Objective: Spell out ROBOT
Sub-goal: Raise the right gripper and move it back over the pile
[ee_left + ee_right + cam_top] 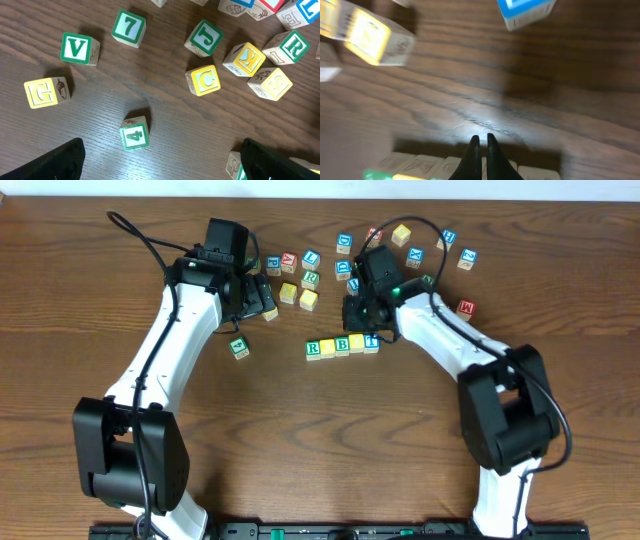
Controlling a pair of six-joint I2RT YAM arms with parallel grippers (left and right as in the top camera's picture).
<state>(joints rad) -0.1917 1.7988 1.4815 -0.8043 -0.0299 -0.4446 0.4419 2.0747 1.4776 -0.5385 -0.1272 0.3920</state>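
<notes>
At mid-worktop (300,430) I see the ROBOT row (342,345), five cubes side by side. My right end effector (481,147) sits pinched shut and empty just beyond it. My left end effector (161,155) gapes wide, well apart from it.

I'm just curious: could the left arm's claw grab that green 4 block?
Probably yes: the left claw is wide open, and the green 4 block stands alone ahead, nothing touching it.
</notes>
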